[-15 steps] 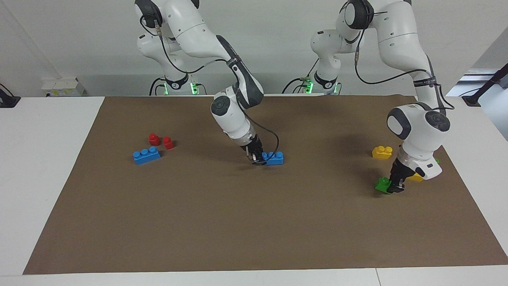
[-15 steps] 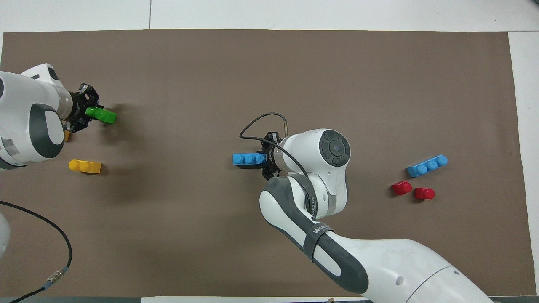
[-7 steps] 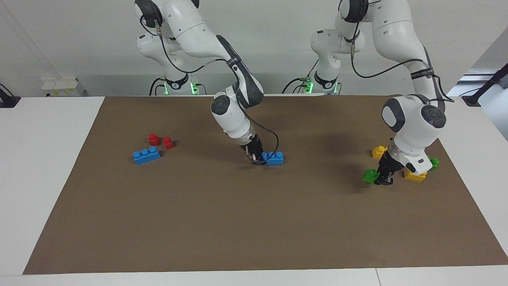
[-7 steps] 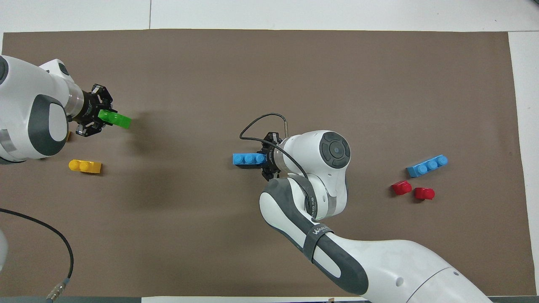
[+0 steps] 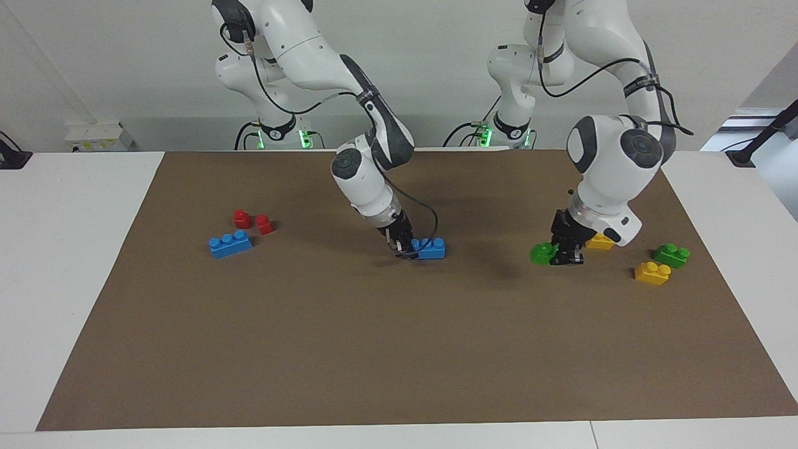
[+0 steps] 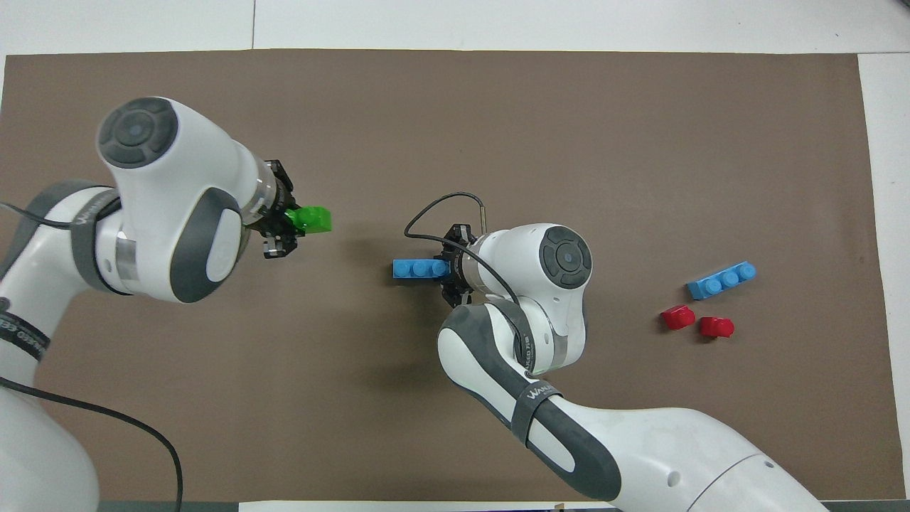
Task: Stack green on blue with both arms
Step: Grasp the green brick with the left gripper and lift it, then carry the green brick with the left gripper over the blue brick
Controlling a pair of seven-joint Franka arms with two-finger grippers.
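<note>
left gripper (image 5: 568, 254) is carrying green brick (image 5: 542, 253) off the mat, away from yellow bricks (image 5: 652, 272), moving toward centre blue brick (image 5: 431, 248).

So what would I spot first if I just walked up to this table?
Probably the small bright green plastic two-stud brick, held up in the air by the left arm's tool over the brown mat. Next, the right arm's tool gripping one end of a bright blue three-stud plastic brick that sits on the mat near the middle of the table.
</note>
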